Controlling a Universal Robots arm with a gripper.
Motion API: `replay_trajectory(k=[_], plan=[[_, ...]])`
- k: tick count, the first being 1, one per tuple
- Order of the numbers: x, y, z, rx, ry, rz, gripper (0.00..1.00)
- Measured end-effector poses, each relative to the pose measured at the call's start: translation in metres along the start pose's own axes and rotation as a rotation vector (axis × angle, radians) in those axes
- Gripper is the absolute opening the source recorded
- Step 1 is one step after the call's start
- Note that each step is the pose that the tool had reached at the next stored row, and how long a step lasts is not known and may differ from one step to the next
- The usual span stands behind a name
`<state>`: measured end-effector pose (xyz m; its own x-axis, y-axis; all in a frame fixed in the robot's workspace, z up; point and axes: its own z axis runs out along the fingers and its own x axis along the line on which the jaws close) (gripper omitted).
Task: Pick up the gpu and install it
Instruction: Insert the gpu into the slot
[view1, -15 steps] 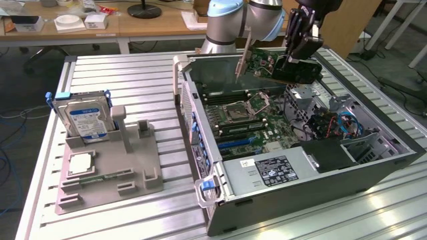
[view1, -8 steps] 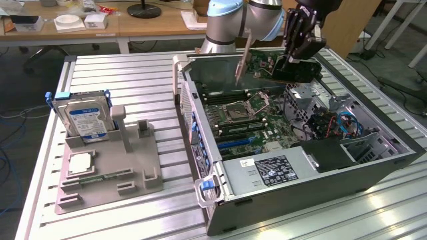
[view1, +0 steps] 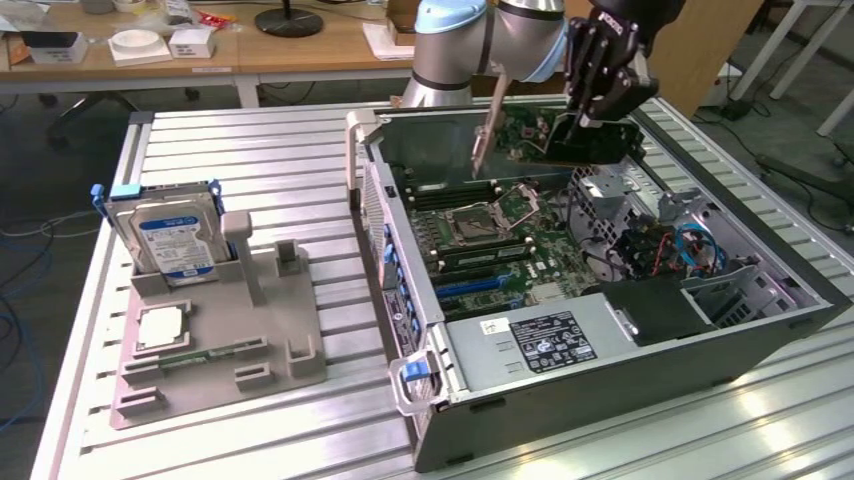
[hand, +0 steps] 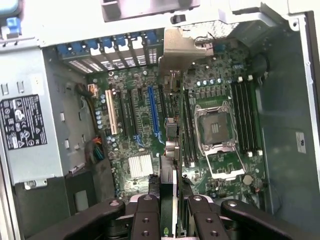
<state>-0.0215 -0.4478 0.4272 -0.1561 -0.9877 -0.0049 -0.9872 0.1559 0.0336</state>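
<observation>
Black gpu (view1: 534, 136) gripped in end effector (view1: 589, 122), edge-down, above motherboard (view1: 514, 245)

In the exterior view, the arm (view1: 467, 40) is cut off by the top edge of the frame. The hand (view1: 589, 118) covers part of the upper middle of the gpu (view1: 527, 135) it grips. The print on the power supply label (view1: 550, 340) is too small to read. At left, the grey holder (view1: 214, 300) hides the lower part of the hard drive (view1: 167, 235).
</observation>
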Motion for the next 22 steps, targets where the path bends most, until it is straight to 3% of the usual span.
replay_trajectory(k=[10, 15, 16, 19, 20, 22], plan=[[0.0, 0.0, 0.0008, -0.0007, 0.0047, -0.139, 0.26], [0.0, 0.0, 0.0009, -0.0006, 0.0049, -0.146, 0.26], [0.0, 0.0001, 0.0009, 0.0013, 0.0048, -0.146, 0.26], [0.0001, 0.0013, 0.0012, 0.0297, 0.0018, -0.146, 0.26], [0.0, 0.0014, 0.0016, 0.034, 0.0005, -0.146, 0.26], [-0.0008, 0.0014, 0.0032, 0.0343, -0.0002, -0.142, 0.26]])
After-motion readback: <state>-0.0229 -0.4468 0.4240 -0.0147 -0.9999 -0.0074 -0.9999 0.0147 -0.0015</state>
